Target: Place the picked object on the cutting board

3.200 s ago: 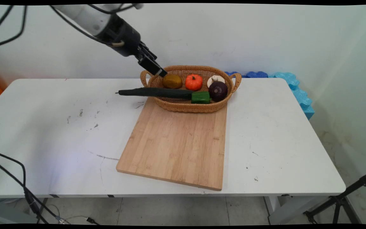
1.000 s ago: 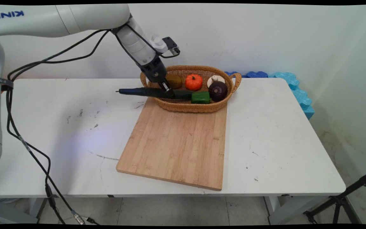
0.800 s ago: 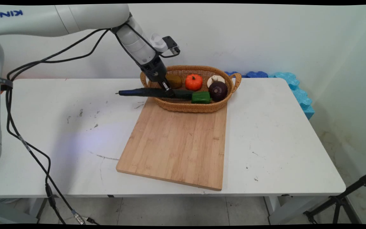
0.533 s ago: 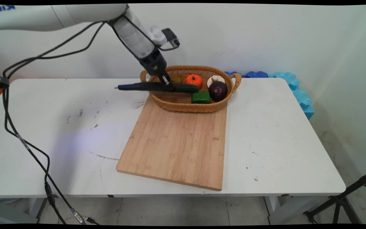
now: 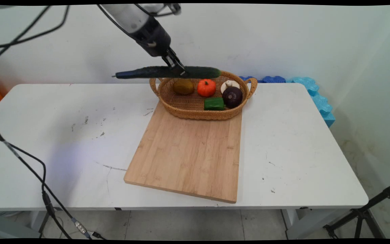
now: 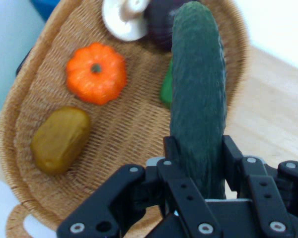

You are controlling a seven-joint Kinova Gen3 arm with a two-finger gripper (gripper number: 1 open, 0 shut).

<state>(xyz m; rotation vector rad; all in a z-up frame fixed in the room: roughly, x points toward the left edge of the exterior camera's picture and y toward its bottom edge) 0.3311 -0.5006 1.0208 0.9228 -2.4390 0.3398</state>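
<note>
My gripper (image 5: pixel 177 69) is shut on a long dark green cucumber (image 5: pixel 154 72) and holds it level in the air above the wicker basket (image 5: pixel 195 113). In the hand view the cucumber (image 6: pixel 197 99) runs up between the two fingers (image 6: pixel 172 148), over the basket (image 6: pixel 39 79). Inside the basket lie a brown potato (image 5: pixel 183 86), an orange pumpkin (image 5: pixel 206 87), a white mushroom (image 5: pixel 229 84), a purple onion (image 5: pixel 232 96) and a green pepper (image 5: pixel 213 103). The hand view shows the potato (image 6: pixel 59 140), the pumpkin (image 6: pixel 96 73) and the mushroom (image 6: pixel 124 20).
A wooden cutting board (image 5: pixel 188 152) lies on the white table (image 5: pixel 63 135) in front of the basket, its far end under the basket. Blue foam pieces (image 5: pixel 311 91) sit along the wall at the back right. Black cables (image 5: pixel 29 169) hang at the left.
The gripper came down into the basket, shut on the cucumber, and has lifted it up out of the basket, clear of the rim.
</note>
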